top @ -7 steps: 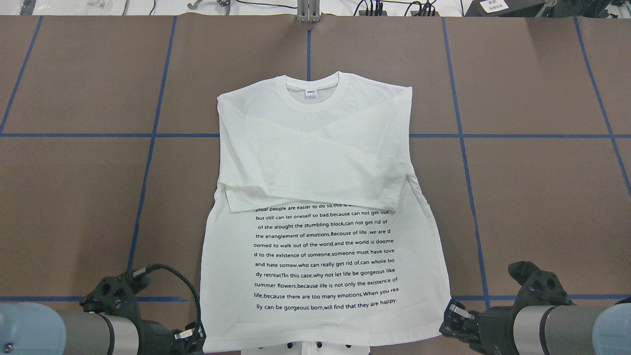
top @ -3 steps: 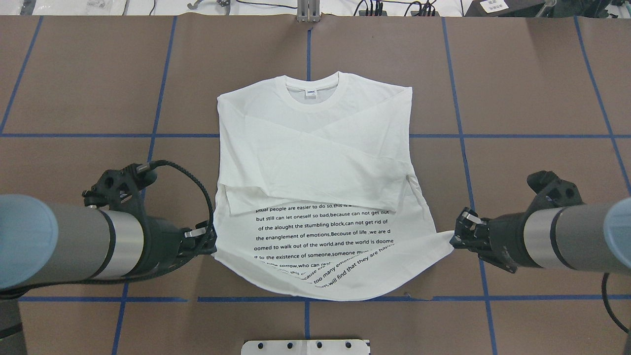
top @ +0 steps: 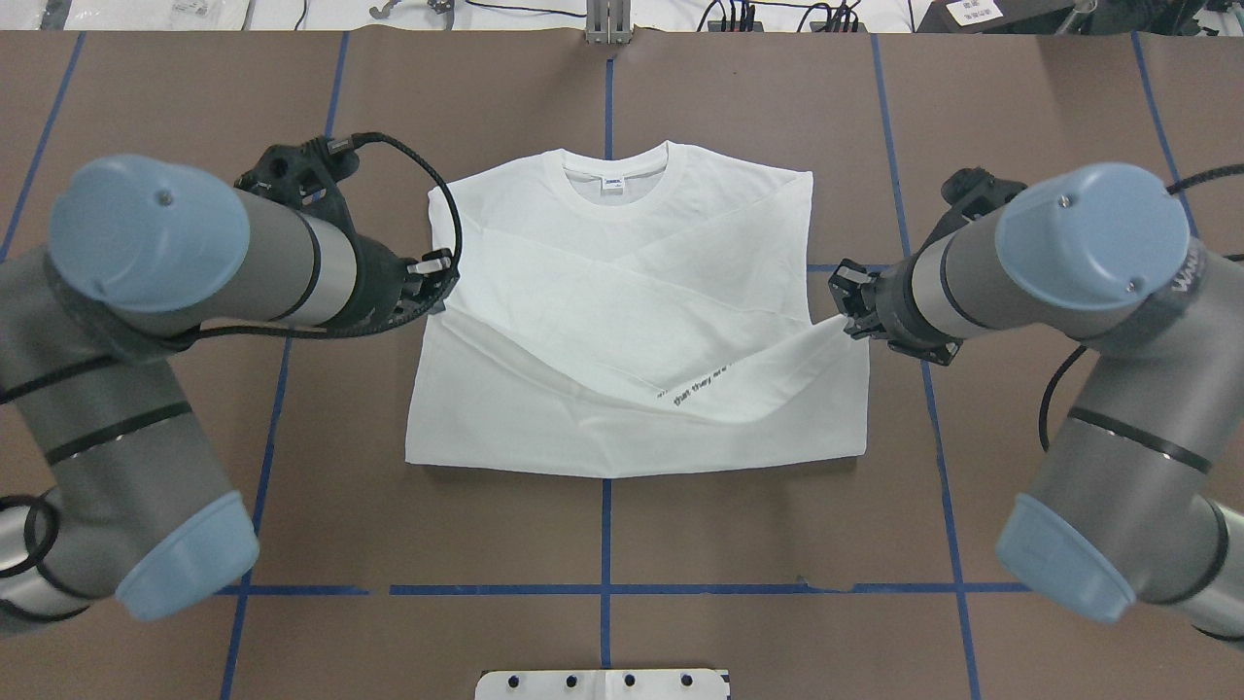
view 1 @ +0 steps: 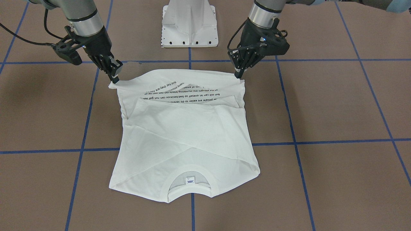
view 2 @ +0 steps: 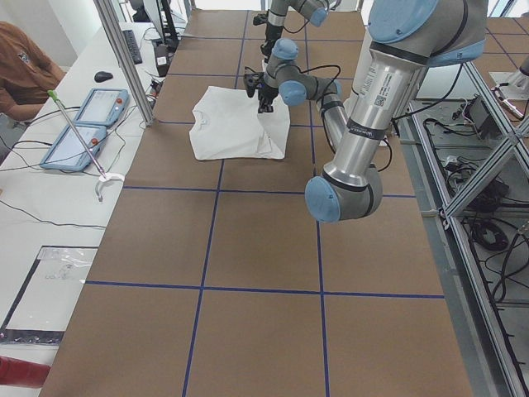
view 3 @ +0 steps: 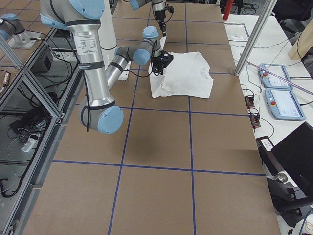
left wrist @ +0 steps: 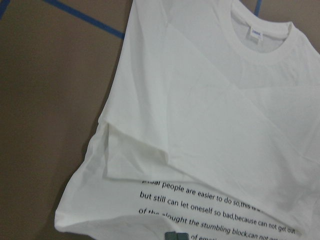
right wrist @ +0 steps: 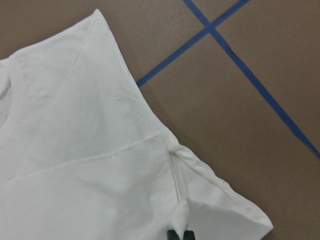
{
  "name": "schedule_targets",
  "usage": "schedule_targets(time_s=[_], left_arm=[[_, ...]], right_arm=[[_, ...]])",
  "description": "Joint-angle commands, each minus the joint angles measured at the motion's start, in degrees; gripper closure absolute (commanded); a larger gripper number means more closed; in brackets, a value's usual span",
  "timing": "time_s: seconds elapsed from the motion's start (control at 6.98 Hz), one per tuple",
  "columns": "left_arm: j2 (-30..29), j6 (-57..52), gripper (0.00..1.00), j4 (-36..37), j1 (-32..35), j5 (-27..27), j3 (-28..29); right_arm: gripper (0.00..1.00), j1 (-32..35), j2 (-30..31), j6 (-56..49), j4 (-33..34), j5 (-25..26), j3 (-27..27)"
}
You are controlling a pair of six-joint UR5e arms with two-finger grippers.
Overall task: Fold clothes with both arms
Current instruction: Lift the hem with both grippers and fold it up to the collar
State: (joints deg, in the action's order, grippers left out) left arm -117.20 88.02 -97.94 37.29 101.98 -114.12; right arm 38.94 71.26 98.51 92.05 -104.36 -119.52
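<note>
While the white T-shirt (top: 622,292) lies in the middle of the table (top: 777,535), with its collar (top: 614,185) on the side far from the robot, its bottom edge is held raised over the printed lines. The left gripper (top: 439,287) is closed on one bottom corner, and the right gripper (top: 844,313) is closed on the other.

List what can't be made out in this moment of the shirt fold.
- T-shirt print: overhead, mostly hidden under the folded-over hem.
- Collar label: wording too small in every view.
- Left gripper and right gripper: wrist views cut the fingers off at the bottom edge.
- Side views: grip on the hem too small to judge.
</note>
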Motion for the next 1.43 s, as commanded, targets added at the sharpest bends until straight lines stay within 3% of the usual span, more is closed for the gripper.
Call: schedule_targets(time_s=[0.0, 0.14, 0.43, 0.57, 0.72, 1.29], left_arm=[[-4.3, -2.7, 1.0, -11.4, 6.8, 0.1, 16.0], [-6.6, -3.5, 1.0, -14.4, 8.1, 0.1, 21.3], [-8.0, -4.4, 1.0, -21.8, 8.3, -0.3, 30.0], [-9.9, -4.3, 1.0, -23.9, 8.2, -0.4, 33.9], [-11.0, -4.3, 1.0, -24.6, 8.2, -0.5, 36.7], [-10.4, -4.7, 1.0, -28.1, 8.0, -0.9, 39.8]], right_arm=[[1.0, 5.5, -8.1, -7.7, 0.5, -0.3, 14.0], [1.0, 6.8, -12.4, -9.2, -0.1, -0.4, 20.9], [1.0, 8.7, -17.2, -9.2, -11.7, -0.3, 35.7], [1.0, 8.9, -20.5, -9.3, -13.4, -0.4, 41.5], [1.0, 8.8, -23.3, -9.2, -13.7, -0.4, 45.2], [1.0, 9.2, -24.8, -9.4, -16.6, -0.4, 49.6]])
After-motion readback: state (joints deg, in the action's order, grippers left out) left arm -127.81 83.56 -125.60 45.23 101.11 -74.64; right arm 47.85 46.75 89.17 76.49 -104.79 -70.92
